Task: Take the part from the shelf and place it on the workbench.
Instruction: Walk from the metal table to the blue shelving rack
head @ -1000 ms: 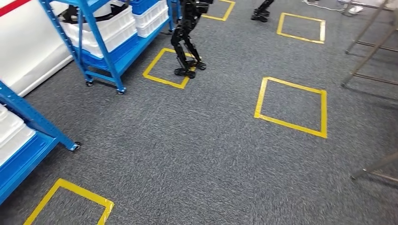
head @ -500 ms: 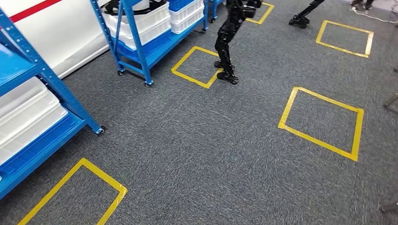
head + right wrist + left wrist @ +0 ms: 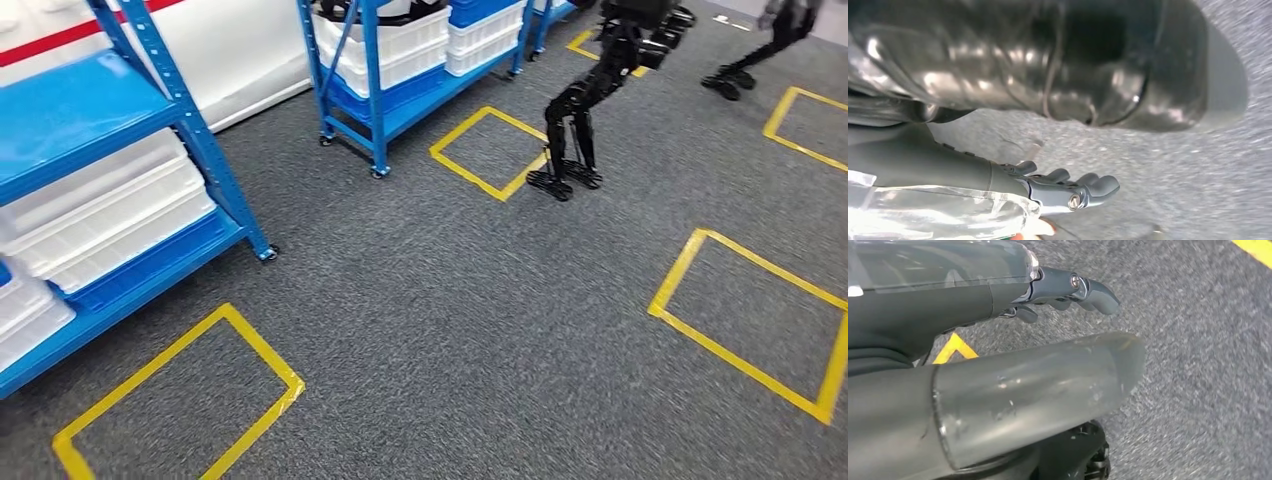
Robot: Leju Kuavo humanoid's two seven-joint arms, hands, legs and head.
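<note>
Hanging empty beside the body, fingers loosely apart, the left hand (image 3: 1068,290) and right hand (image 3: 1068,190) suggest transit toward the blue steel shelf (image 3: 110,120) of white plastic bins (image 3: 100,215); the part itself cannot be made out.

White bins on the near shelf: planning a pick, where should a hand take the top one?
Probably its long front rim, from the aisle side: the blue shelf board sits close above the white bins, blocking a top reach, and that long edge faces the open carpet.
</note>
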